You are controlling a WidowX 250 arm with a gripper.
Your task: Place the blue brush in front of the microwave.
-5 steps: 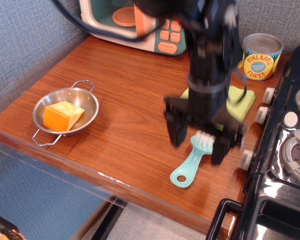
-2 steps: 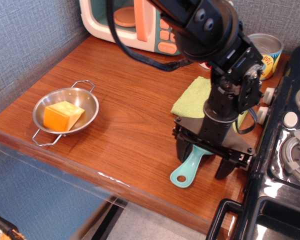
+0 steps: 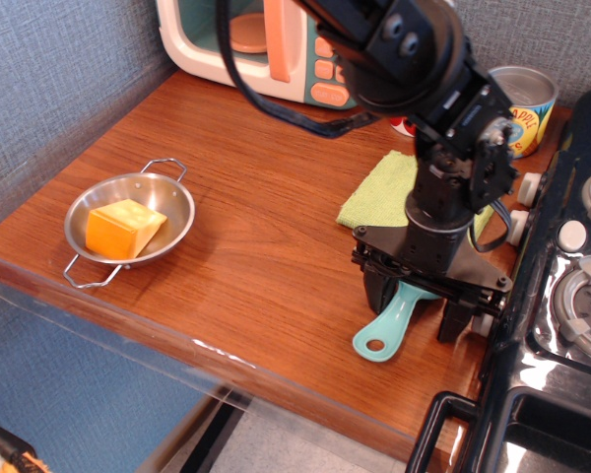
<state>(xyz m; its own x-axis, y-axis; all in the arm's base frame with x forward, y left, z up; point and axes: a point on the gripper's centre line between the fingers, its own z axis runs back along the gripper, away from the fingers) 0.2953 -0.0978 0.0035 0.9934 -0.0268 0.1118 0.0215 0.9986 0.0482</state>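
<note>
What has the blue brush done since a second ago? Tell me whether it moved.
Yes. The blue brush has shifted slightly right, toward the toy stove, and its handle ring sits a little farther from the table's front edge. The pincer straddles its head.

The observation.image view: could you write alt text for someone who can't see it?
A black robot arm's end effector straddles the head of a blue brush near the front edge of a wooden counter, the handle poking out toward the camera. Behind are a green cloth, a toy microwave and a pineapple can; at left, a metal bowl holds an orange block.
</note>
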